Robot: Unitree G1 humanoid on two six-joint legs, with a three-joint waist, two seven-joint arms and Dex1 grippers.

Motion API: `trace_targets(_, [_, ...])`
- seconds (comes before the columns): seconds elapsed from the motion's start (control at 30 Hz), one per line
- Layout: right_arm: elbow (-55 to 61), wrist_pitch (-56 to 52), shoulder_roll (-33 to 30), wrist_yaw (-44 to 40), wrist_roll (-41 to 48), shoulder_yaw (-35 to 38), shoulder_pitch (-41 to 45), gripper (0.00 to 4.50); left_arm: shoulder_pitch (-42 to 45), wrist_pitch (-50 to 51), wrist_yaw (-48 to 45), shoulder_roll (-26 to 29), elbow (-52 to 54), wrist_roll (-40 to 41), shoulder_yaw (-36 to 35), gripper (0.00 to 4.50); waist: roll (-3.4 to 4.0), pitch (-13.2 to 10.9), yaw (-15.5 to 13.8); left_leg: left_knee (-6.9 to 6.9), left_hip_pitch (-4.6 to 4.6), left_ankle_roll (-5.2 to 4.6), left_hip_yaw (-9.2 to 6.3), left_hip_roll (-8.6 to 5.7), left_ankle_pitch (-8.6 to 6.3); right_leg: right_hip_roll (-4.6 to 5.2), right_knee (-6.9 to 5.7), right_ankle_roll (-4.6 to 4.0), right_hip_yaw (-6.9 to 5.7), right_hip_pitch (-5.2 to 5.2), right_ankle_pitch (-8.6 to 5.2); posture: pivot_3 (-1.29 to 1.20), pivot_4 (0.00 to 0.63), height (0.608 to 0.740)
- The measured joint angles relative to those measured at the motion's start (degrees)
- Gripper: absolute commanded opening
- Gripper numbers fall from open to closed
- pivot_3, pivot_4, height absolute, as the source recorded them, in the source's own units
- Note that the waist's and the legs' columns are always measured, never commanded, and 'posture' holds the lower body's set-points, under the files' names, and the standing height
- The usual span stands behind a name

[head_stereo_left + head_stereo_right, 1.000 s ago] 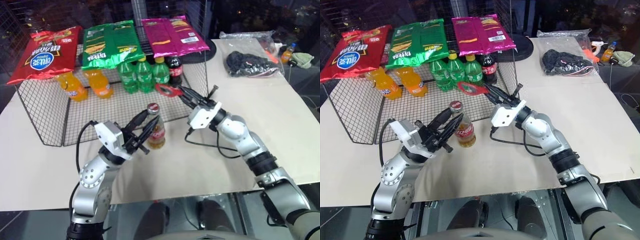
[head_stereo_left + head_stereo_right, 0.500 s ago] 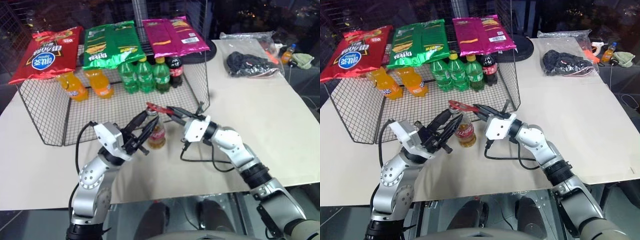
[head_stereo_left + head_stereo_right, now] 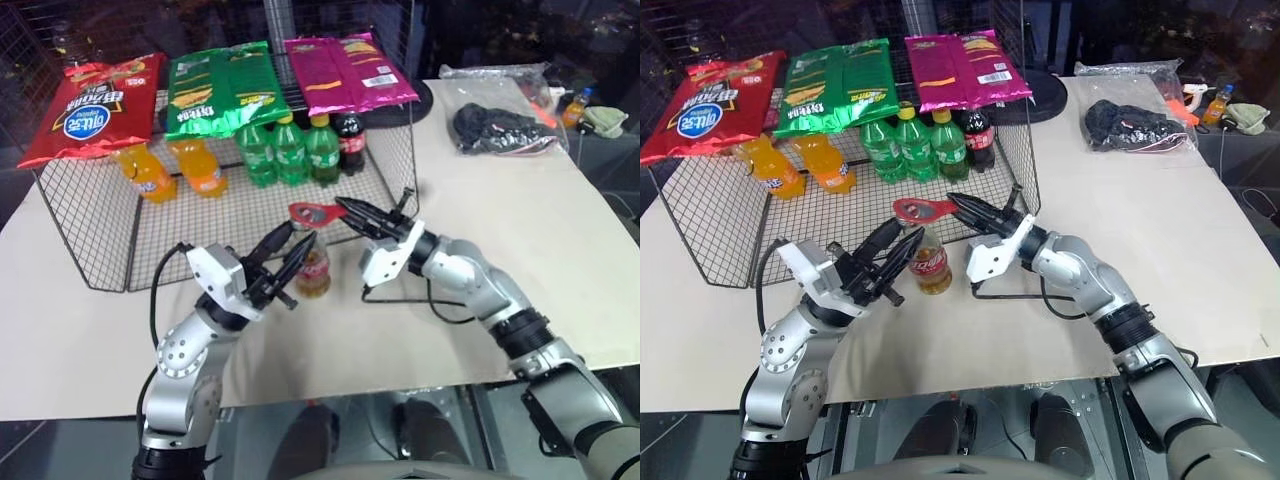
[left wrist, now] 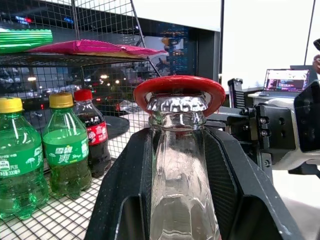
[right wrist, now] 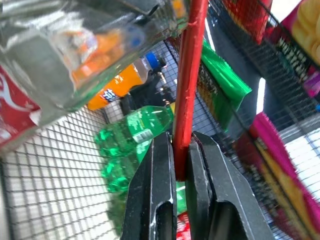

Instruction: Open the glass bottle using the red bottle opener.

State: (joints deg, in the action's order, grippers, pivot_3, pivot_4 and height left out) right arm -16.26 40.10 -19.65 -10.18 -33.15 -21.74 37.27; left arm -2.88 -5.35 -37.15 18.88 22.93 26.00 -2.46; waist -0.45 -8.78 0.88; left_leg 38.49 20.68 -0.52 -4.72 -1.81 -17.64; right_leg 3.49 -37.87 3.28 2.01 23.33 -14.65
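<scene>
Glass bottle (image 3: pixel 313 268) stands upright on the table (image 3: pixel 560 230) just in front of the wire rack (image 3: pixel 80 215), its neck clasped between the fingers of the left gripper (image 3: pixel 290 262). Over its capped top sits the ring head of the red bottle opener (image 3: pixel 316 213) — the left wrist view shows the ring around the crown. The right gripper (image 3: pixel 352 213) is clenched on the opener's handle, reaching in from the bottle's right.

Opener (image 3: pixel 313 213) ring over bottle (image 3: pixel 312 268) cap (rack (image 3: pixel 90 255) behind)

head stereo overhead, wrist cameras close-up
</scene>
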Motion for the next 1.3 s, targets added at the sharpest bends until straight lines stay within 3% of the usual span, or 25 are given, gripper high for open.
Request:
trace_targets(0.23, [-0.4, 0.5, -2.5, 3.9, -3.2, 1.9, 5.3, 0.0, 0.4, 0.0, -0.1, 0.0, -0.1, 0.0, 0.2, 1.12, -0.01, 0.0, 0.0, -0.03, 0.03, 0.0, -0.01, 0.01, 0.0, 0.0, 0.05, 0.0, 0.0, 0.01, 0.0, 0.0, 0.15, 0.74])
trace_targets(0.57, [-0.3, -0.7, -1.2, 4.6, -2.8, 2.5, 5.5, 0.0, 0.6, -0.1, -0.3, 0.0, -0.7, 0.0, 0.3, 1.12, -0.01, 0.0, 0.1, -0.05, 0.04, 0.0, 0.0, 0.01, 0.0, 0.0, 0.06, -0.01, 0.01, 0.02, 0.0, 0.0, 0.15, 0.74])
trace_targets(1.3, [-2.7, -2.4, -3.1, 4.6, -2.2, 1.9, -0.3, 0.0, 0.8, -0.7, -0.3, 0.0, -1.1, -0.1, 0.7, 1.12, -0.01, 0.0, 0.1, -0.07, 0.03, 0.0, 0.06, 0.02, 0.0, 0.0, 0.06, -0.01, 0.07, 0.04, 0.0, 0.0, 0.15, 0.74])
